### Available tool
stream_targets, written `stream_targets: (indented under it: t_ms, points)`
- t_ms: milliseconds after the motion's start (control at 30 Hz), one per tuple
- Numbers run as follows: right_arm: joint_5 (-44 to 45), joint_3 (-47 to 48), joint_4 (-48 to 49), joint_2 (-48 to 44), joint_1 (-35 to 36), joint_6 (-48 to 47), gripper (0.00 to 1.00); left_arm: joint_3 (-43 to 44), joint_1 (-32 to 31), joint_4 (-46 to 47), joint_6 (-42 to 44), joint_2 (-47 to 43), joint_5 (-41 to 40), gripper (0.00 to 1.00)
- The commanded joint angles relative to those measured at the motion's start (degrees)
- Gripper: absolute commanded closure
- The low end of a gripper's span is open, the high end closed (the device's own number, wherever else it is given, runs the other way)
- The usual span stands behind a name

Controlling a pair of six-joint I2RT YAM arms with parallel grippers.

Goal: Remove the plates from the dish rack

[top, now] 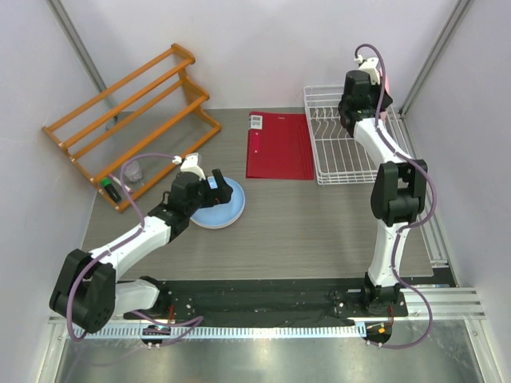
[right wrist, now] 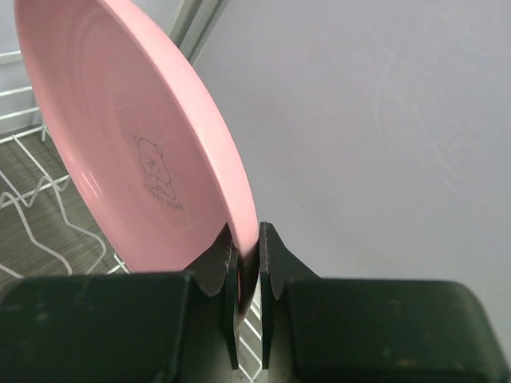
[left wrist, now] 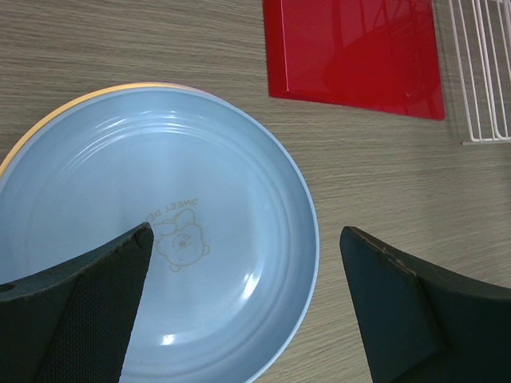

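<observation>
The pink plate point(right wrist: 120, 120) stands on edge over the white wire dish rack point(right wrist: 32, 199), and my right gripper point(right wrist: 249, 239) is shut on its rim. From the top view this gripper point(top: 375, 80) is at the far right corner of the dish rack point(top: 335, 159), with only a sliver of the pink plate point(top: 387, 84) showing. The light blue plate point(left wrist: 120, 175) lies flat on the table on top of an orange-yellow plate point(left wrist: 48, 124). My left gripper point(left wrist: 247, 271) hangs open above the blue plate's right rim, touching nothing. The left gripper point(top: 214, 185) hovers over the stack point(top: 227, 211).
A red mat point(top: 279, 145) lies between the plate stack and the dish rack. An orange wooden slatted rack point(top: 132, 120) stands at the back left with small items by its near end. Walls close in behind and to the right of the dish rack.
</observation>
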Motion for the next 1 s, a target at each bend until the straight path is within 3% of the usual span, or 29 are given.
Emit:
stream_targets:
  t_ms: [0,200,367,700,967]
  points:
    - [4.05,0.85,0.06,-9.44,0.07,2.97,0.99,2.40,0.11,0.00,-0.43,-2.61,0.42,0.00]
    - [-4.13,-3.63,-14.97,-19.47,1.91,18.88,0.99,1.96,0.11,-0.96,-0.60,-6.12,0.69,0.01]
    - [-19.64,-10.90,-25.09,-29.21,5.77,29.08,0.99,1.52,0.11,-0.70,-0.95,-8.84,1.48,0.01]
    - [-51.57,-31.40,-23.87,-44.70,12.89,45.17,0.99,-0.24,0.03,3.25,-2.18,-11.40,3.76,0.01]
    - [-65.66,-43.25,-16.84,-48.05,17.11,53.60,0.99,-1.91,0.03,10.54,-5.70,-8.94,7.01,0.01]
